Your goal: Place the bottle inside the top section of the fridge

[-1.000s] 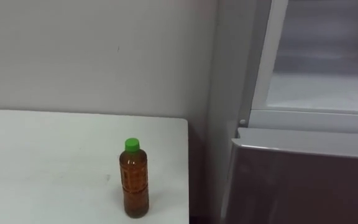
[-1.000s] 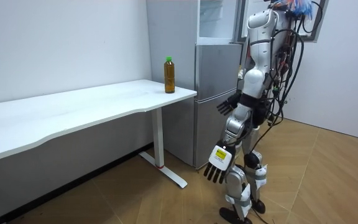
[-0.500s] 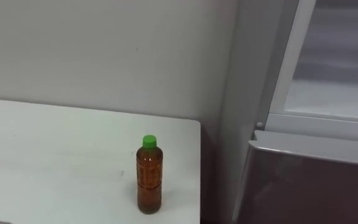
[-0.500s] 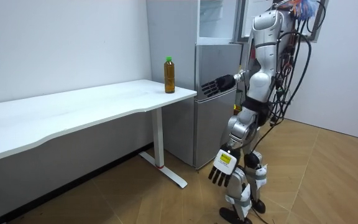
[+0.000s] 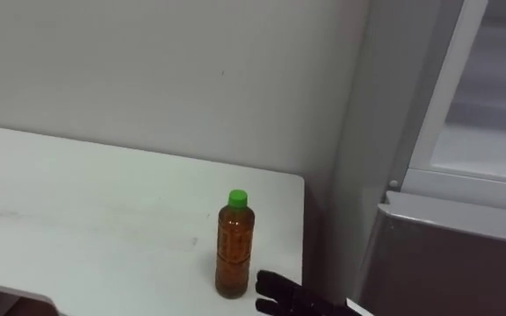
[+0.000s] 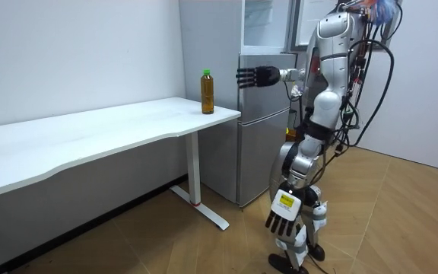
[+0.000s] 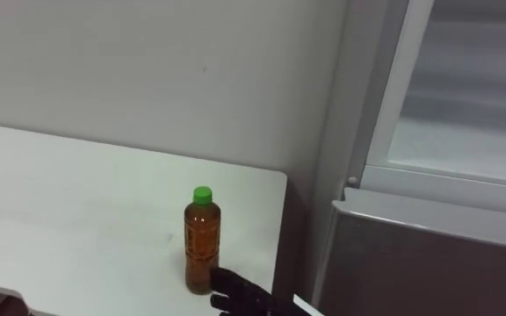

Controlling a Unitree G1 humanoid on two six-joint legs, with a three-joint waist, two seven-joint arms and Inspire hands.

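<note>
A brown bottle point(image 5: 234, 246) with a green cap stands upright near the right end of the white table point(image 5: 77, 219), also seen as the bottle point(image 6: 207, 91) from the room. My right hand point(image 5: 281, 295) reaches in low, just right of the bottle's base, open and not touching it; in the room view the right hand point(image 6: 254, 76) is stretched out at chest height, short of the bottle. My left hand point(image 6: 284, 221) hangs open beside my leg. The upper fridge point(image 5: 490, 132) stands open on the right, its white inside showing.
The lower fridge door point(image 5: 446, 263) is closed, below the open compartment. A grey wall runs behind the table. A narrow gap separates the table's right edge point(image 5: 302, 237) from the fridge side. I stand on wooden floor in front of the fridge.
My right arm has risen from hip height to chest height and stretched toward the bottle. The left arm still hangs down. My head view has shifted; the bottle stands where it was.
</note>
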